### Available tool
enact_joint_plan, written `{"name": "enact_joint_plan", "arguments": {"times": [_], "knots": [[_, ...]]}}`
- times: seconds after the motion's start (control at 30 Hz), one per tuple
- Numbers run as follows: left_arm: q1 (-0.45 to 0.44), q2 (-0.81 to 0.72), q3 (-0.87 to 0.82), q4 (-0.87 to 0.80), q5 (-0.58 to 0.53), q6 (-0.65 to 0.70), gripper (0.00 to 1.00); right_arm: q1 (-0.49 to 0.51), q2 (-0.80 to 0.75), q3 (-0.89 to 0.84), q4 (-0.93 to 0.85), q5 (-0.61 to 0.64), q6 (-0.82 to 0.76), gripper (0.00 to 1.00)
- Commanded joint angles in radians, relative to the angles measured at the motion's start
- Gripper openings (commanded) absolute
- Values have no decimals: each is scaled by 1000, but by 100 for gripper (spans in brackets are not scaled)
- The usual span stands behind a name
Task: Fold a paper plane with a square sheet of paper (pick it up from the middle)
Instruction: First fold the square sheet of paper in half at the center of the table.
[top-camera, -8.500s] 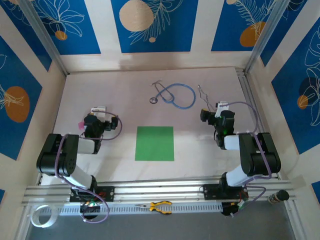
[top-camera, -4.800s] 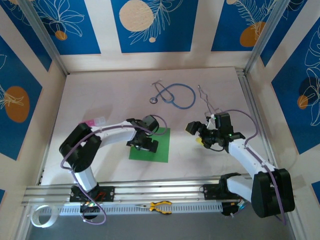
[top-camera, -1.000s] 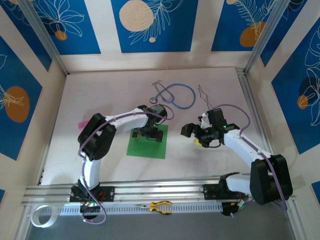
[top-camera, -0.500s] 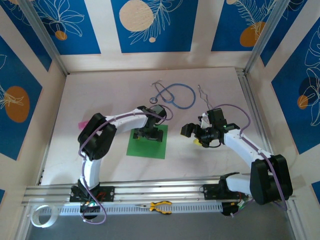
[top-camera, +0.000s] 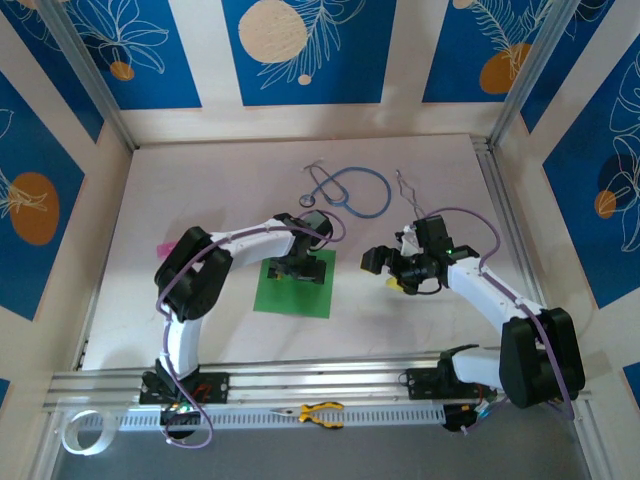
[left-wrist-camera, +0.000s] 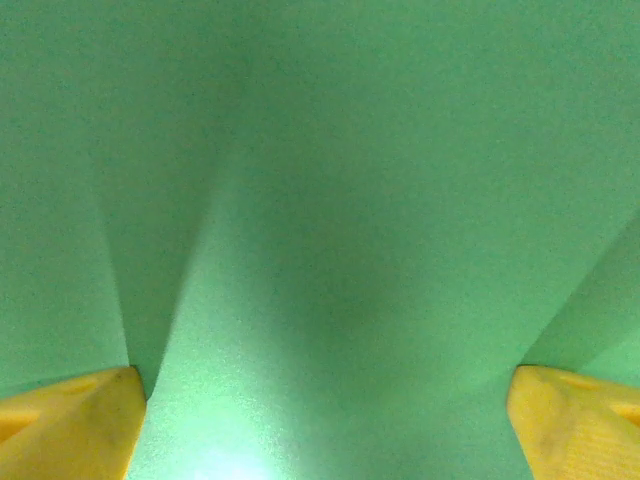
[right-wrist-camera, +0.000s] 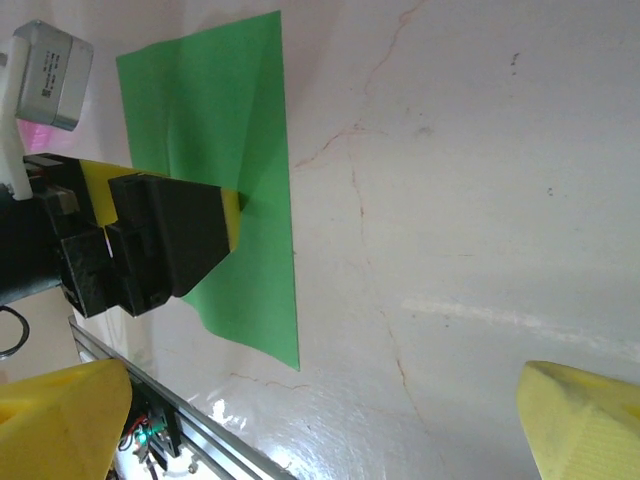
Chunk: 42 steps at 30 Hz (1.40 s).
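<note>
The square sheet of paper (top-camera: 291, 298) is bright green and lies slightly turned on the pale table. My left gripper (top-camera: 298, 271) stands on the sheet's far half, jaws wide. In the left wrist view its yellow fingertips (left-wrist-camera: 66, 424) rest on the square sheet of paper (left-wrist-camera: 330, 200), which humps up in a soft ridge between them; the left gripper (left-wrist-camera: 320, 430) is open. My right gripper (top-camera: 384, 269) hovers open just right of the sheet. The right wrist view has the right gripper (right-wrist-camera: 320, 425) over bare table and the green sheet (right-wrist-camera: 215, 130) beyond. The paper plane is out of view.
A blue stethoscope (top-camera: 352, 190) lies at the back, with a thin wire piece (top-camera: 405, 186) to its right. A small pink piece (top-camera: 162, 247) sits at the left. Yellow-handled pliers (top-camera: 321, 412) and a tape roll (top-camera: 80, 432) lie by the front rail (right-wrist-camera: 150, 405).
Since the oldest frames both arms reached in and the sheet slid left and turned a little. Over the last second the left jaws narrowed slightly; the right arm barely moved.
</note>
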Motion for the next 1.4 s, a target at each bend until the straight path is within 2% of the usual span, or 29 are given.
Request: {"name": "enact_joint_plan", "arguments": {"times": [0.0,0.33,0.5,0.73,0.83,0.87,1.17,1.37], "knots": [[5,55,-51,-10,4,-4,93,26,18,36,-1,-50,-22,99],[5,22,-43,12,20,17,82,71,64,56,0,-13,-18,99],[5,-9,-37,20,12,24,69,72,59,51,3,11,-13,99],[5,-62,-45,53,1,29,44,70,58,48,11,44,4,99],[5,-83,-39,53,4,33,42,68,52,46,15,58,10,99],[5,-90,-36,57,8,37,38,66,48,45,14,60,9,99],[5,-154,-7,65,39,34,34,0,-7,10,28,93,67,99],[6,-192,12,117,159,-7,36,-112,-61,-45,71,22,97,99]]}}
